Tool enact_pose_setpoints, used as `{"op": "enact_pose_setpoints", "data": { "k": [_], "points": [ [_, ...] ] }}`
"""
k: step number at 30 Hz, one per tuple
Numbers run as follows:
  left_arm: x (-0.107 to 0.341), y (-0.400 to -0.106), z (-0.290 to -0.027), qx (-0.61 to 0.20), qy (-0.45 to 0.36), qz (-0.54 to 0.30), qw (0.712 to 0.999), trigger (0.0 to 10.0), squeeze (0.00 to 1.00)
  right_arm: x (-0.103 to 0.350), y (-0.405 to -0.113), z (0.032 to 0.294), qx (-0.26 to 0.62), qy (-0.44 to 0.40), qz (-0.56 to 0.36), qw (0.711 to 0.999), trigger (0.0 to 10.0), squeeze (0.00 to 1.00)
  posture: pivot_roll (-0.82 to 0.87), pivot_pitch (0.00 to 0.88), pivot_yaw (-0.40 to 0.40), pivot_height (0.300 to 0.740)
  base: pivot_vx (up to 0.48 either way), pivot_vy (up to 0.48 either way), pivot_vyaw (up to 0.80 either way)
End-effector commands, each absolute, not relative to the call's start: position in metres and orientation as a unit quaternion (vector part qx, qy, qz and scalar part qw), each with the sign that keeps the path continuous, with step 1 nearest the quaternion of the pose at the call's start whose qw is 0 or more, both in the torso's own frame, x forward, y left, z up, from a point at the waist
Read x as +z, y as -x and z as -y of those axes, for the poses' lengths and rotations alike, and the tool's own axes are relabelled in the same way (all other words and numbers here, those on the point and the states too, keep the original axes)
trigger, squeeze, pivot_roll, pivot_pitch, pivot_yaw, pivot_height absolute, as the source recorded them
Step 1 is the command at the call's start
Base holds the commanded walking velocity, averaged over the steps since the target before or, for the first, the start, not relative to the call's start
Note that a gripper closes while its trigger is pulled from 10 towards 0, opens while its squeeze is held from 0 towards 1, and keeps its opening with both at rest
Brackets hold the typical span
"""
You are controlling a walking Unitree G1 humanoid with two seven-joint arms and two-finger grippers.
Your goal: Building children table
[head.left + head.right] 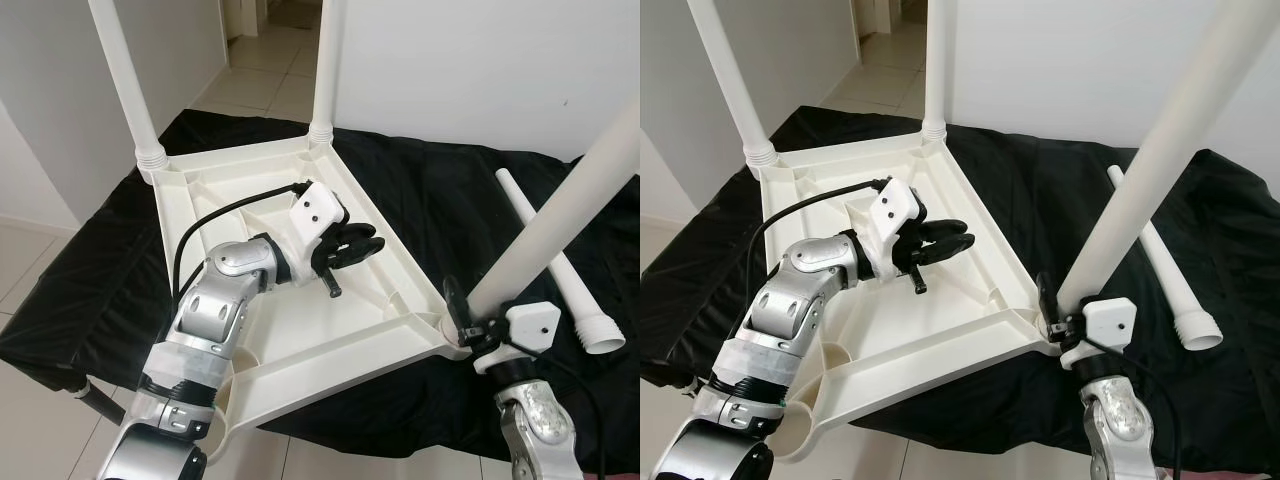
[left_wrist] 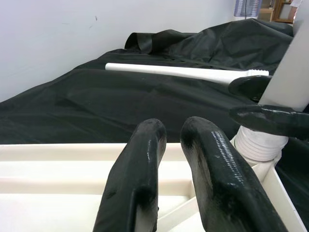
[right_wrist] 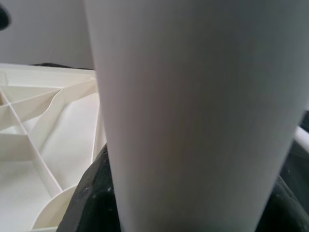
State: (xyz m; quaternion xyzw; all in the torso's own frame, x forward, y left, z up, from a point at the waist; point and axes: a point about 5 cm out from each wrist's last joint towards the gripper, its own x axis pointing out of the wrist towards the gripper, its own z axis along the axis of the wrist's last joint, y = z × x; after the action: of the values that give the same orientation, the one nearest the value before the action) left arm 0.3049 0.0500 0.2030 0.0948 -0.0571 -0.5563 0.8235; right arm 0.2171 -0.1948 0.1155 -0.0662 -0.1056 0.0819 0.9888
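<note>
We are fitting the third leg into the upturned tabletop.

Our right claw (image 1: 468,318) is clamped around the leg (image 1: 560,215) just above its ribbed foot, which sits at the tabletop's (image 1: 300,340) near corner socket. Our left claw (image 1: 350,245), fingers closed on nothing, hovers over the ribbed underside, clear of it. Two legs stand at the far corners; the spare leg (image 1: 555,265) lies on the black cloth (image 1: 440,190) beyond the right claw. Next, we judge, comes seating this one firmly.

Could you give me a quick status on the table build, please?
Right gripper shut on third leg at corner socket. Left gripper shut, over upturned tabletop. Fourth leg loose on black cloth.
</note>
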Motion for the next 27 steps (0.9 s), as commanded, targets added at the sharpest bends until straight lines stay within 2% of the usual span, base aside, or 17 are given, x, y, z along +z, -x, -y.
{"op": "enact_pose_setpoints", "data": {
  "k": [1, 10, 12, 16, 27],
  "points": [
    [0.206, -0.312, -0.053, -0.504, -0.100, 0.065, 0.855, 10.0, 0.00, 0.086, -0.209, 0.184, 0.115, 0.056, 0.031, 0.991, 10.0, 0.00, -0.10, 0.000, 0.002, 0.740, 0.000, 0.000, 0.00],
    [0.206, -0.312, -0.054, -0.504, -0.100, 0.065, 0.855, 10.0, 0.00, 0.077, -0.210, 0.184, 0.099, 0.006, -0.002, 0.995, 10.0, 0.00, -0.10, 0.000, 0.001, 0.740, 0.000, 0.000, 0.00],
    [0.206, -0.312, -0.054, -0.504, -0.100, 0.066, 0.855, 10.0, 0.00, 0.073, -0.215, 0.186, 0.082, -0.028, -0.029, 0.996, 10.0, 0.00, -0.10, 0.000, 0.000, 0.740, 0.000, 0.000, 0.00],
    [0.206, -0.312, -0.054, -0.503, -0.100, 0.066, 0.856, 10.0, 0.00, 0.066, -0.221, 0.188, 0.069, -0.042, -0.069, 0.994, 10.0, 0.00, -0.10, 0.000, 0.001, 0.740, 0.000, 0.000, 0.00],
    [0.206, -0.312, -0.055, -0.501, -0.101, 0.066, 0.857, 10.0, 0.00, 0.063, -0.224, 0.191, 0.061, -0.059, -0.089, 0.992, 10.0, 0.00, -0.10, 0.000, -0.004, 0.740, 0.000, 0.000, 0.00]
  ]
}}
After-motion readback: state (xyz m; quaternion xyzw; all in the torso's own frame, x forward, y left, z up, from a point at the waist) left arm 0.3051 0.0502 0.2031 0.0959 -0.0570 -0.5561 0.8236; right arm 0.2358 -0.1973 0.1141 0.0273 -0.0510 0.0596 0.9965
